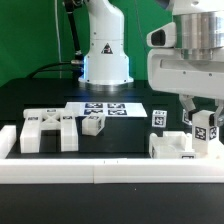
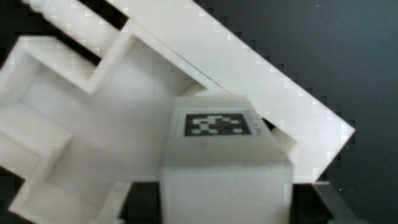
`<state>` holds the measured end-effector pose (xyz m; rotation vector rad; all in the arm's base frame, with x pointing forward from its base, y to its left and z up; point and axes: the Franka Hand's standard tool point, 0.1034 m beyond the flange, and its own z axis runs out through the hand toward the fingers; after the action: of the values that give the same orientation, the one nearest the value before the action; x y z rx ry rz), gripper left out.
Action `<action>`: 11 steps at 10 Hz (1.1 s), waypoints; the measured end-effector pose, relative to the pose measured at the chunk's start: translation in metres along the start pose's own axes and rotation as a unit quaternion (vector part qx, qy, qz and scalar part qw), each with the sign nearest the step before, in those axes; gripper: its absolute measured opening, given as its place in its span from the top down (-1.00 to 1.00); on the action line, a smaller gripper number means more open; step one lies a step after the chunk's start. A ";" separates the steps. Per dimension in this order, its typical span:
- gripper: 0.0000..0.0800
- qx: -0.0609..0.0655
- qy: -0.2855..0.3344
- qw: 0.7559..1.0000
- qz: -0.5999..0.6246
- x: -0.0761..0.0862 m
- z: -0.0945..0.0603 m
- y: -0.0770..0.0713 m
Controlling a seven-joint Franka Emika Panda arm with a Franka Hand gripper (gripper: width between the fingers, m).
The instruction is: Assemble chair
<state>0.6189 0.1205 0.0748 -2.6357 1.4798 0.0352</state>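
The chair is in loose white pieces on the black table [image 1: 40, 96]. One tagged post [image 1: 205, 131] stands upright in the claw [image 1: 204, 118], whose two fingers are pressed tight against its sides, just behind the rail [image 1: 100, 172] and near that rail's end on the exterior view's right. The post's lower end meets the end of a slab [image 1: 170, 147] that lies flat right against the rail; whether the two are joined cannot be told. In the wrist view the post [image 2: 217, 150] shows a tag on its upright side, beyond its plain top between the dark fingers [image 2: 128, 203], with the slab [image 2: 71, 95] spread beneath it. A small tagged block [image 1: 158, 118] stands a little farther back from the rail than the slab. Toward the rail's other end, on the exterior view's left, sits an H-shaped frame [image 1: 48, 131], just behind the rail, with a cube [image 1: 93, 124] beside it. The marker board [image 1: 105, 108] lies farther back from the rail's middle, and the arm's base [image 1: 105, 55] rises behind that.
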 end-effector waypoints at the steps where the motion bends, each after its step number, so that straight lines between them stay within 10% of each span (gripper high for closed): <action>1: 0.27 0.000 0.000 1.000 0.023 0.000 0.000 0.000; 6: 0.27 0.000 -0.001 0.998 0.064 -0.001 0.000 0.000; 8: -0.29 0.001 -0.001 1.000 0.030 -0.001 0.000 -0.001; 11: -0.60 -0.001 0.000 0.991 -0.132 -0.005 0.000 -0.003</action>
<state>0.6186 0.1260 0.0759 -2.8084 1.1192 0.0118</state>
